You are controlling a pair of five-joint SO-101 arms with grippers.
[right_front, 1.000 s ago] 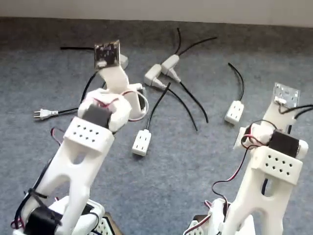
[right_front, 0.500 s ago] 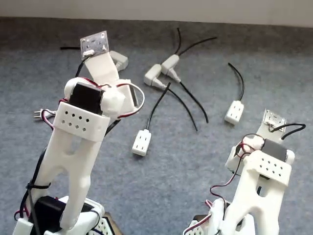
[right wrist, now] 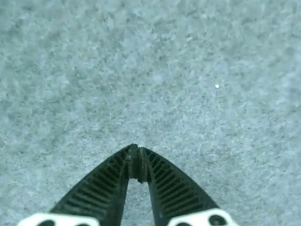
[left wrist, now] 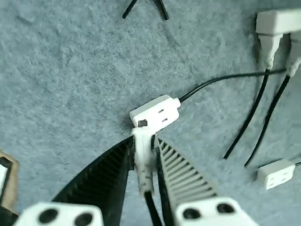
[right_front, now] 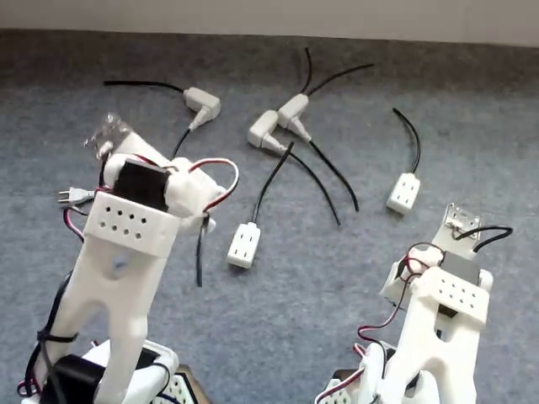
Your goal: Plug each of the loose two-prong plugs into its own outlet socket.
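One plug clamped in left end effector; right end effector closed.

A grey carpeted surface carries everything. Toward its far edge lies an angled white plug on a black cord, and just beside it two more white plug pieces lie close together, their black cords trailing across the pile. Nearer the middle sits a white outlet socket — a second socket lies well apart from it. At one side rests a two-prong plug, prongs pointing outward.
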